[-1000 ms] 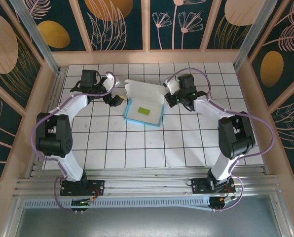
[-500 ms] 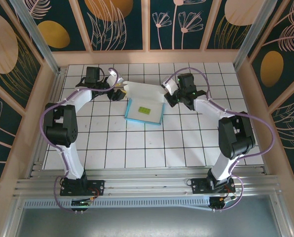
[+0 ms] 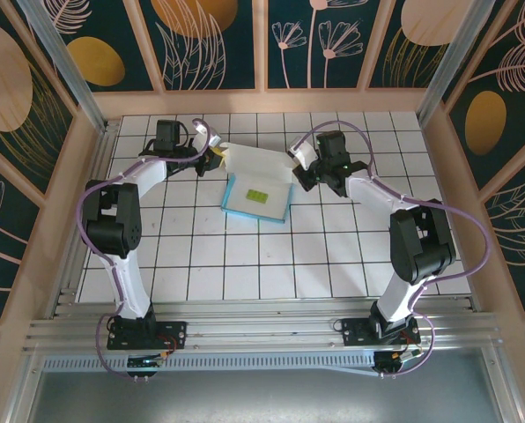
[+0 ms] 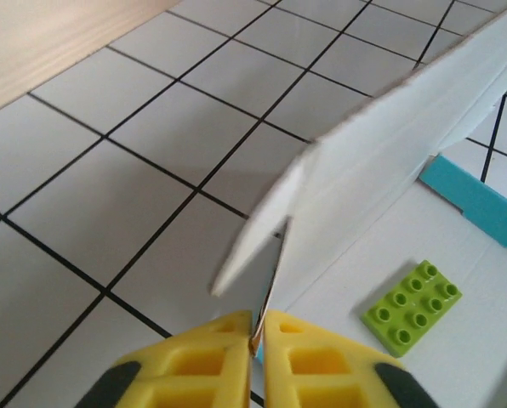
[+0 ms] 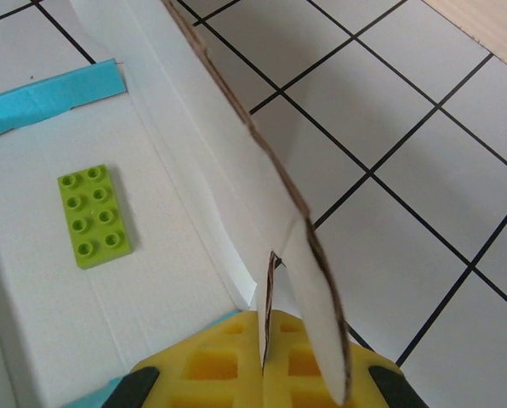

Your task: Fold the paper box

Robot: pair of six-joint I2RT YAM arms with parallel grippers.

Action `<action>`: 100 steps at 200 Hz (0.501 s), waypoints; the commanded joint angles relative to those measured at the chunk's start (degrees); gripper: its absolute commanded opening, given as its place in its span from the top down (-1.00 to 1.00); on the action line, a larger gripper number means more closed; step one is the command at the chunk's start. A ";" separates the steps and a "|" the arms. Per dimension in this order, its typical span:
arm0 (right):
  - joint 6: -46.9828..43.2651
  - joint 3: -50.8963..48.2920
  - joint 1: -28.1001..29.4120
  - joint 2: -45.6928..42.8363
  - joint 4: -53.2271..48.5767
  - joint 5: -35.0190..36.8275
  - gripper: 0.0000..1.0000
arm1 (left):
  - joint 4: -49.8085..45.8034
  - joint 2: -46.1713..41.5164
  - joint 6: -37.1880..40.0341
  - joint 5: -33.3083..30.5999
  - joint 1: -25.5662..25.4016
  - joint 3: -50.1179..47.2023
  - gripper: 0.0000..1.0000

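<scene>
The white-tiled table [image 3: 245, 264] starts at the near edge, where the left arm [image 3: 113, 238] and the right arm [image 3: 417, 247] rise from their bases and reach inward toward the far half.

Between the two arms, about midway across the table, sits the paper box [image 3: 255, 161]. Its tray lies flat on the tiles. It is white inside, with turquoise showing along the near and side edges. A green toy brick [image 3: 260, 196] lies studs up on the tray's white floor.

The far wall of the box stands raised, tilted up from the tray, with a short flap at each end.

- **Left tool** [image 3: 211, 157]: it sits at the left end of that wall. In the left wrist view its yellow fingers [image 4: 207, 361] are pressed together on the thin edge of the end flap, pinching the card between them.
- **Right tool** [image 3: 299, 172]: it sits at the right end of the wall. In the right wrist view its yellow fingers [image 5: 219, 365] are closed the same way on the flap there. The raw brown edge of the card runs up from between them.

Behind the box, more tiles run back to the wooden wall [image 3: 262, 101] at the far side of the table.
</scene>
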 commanded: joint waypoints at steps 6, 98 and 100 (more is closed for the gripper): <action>0.63 0.51 1.01 -0.34 1.66 2.50 1.00 | 4.63 -1.67 -5.93 2.28 -0.42 -1.62 0.88; 4.44 -0.69 2.54 -0.52 4.39 6.09 1.00 | 6.21 -3.37 -15.95 1.35 -2.75 -3.68 0.83; 4.67 -0.76 2.61 -0.48 4.55 6.30 1.00 | 6.23 -3.33 -16.23 1.32 -2.87 -3.69 0.83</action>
